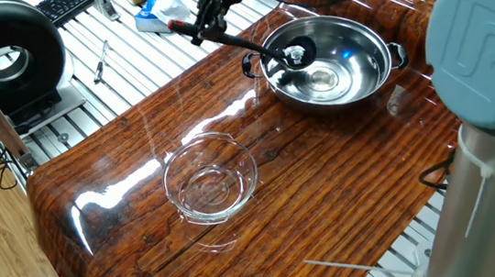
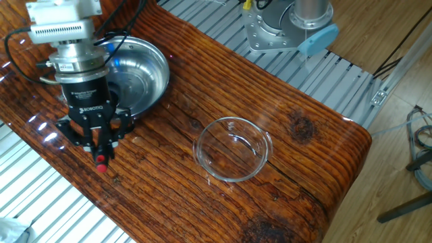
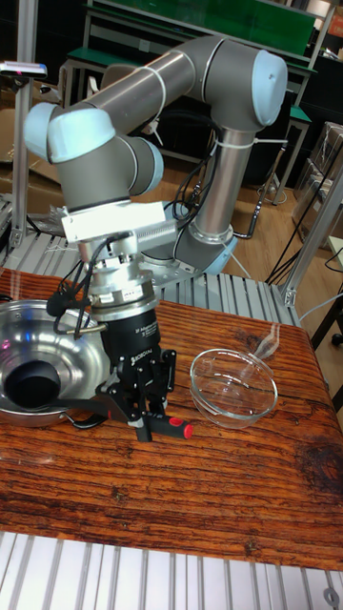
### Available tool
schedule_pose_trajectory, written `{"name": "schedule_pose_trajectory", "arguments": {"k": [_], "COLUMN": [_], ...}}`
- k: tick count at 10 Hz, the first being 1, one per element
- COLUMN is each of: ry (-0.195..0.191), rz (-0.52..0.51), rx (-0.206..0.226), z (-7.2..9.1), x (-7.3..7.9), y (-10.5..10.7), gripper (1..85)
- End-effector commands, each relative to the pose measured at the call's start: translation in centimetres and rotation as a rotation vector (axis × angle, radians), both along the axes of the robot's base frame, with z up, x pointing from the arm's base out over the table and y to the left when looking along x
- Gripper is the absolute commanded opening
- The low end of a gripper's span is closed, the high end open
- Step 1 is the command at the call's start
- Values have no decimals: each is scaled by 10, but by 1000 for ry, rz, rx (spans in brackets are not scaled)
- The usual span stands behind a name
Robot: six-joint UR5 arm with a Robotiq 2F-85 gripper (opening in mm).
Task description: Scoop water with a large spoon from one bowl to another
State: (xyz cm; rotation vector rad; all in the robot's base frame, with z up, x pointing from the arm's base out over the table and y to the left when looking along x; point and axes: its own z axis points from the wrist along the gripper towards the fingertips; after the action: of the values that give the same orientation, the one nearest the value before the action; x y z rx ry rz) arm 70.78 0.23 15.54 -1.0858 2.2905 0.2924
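Note:
My gripper (image 1: pixel 204 16) (image 2: pixel 100 147) (image 3: pixel 143 412) is shut on the slim handle of the large spoon (image 1: pixel 242 43), a black ladle whose red-marked tip (image 2: pixel 101 167) (image 3: pixel 181 431) pokes out past the fingers. The ladle's round cup (image 1: pixel 301 53) (image 3: pixel 33 381) sits tilted inside the steel bowl (image 1: pixel 366 84) (image 2: pixel 152 64) (image 3: pixel 67 334), near its left wall. Water (image 1: pixel 319 77) shows as glints on the bowl's bottom. I cannot tell whether the cup holds water. The small clear glass bowl (image 1: pixel 210 176) (image 2: pixel 233 148) (image 3: pixel 233 386) stands apart on the wooden table, nearer its other end.
The arm's grey column (image 1: pixel 491 131) fills the right of one fixed view. A black round device (image 1: pixel 4 58), a keyboard (image 1: pixel 67 2) and a blue-white bag (image 1: pixel 160 9) lie on the slatted bench beyond the table edge. The robot base (image 2: pixel 290 27) stands behind the table.

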Motion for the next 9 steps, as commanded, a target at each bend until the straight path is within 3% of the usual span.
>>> {"name": "schedule_pose_trajectory", "arguments": {"k": [1,6,9], "ry": [-42,-66,-58], "rz": [-125,-209,-231], "rx": [42,38,23], "z": [21,30,29], "x": [13,20,17], "y": [0,-6,-12], "gripper": [10,10,10]}}
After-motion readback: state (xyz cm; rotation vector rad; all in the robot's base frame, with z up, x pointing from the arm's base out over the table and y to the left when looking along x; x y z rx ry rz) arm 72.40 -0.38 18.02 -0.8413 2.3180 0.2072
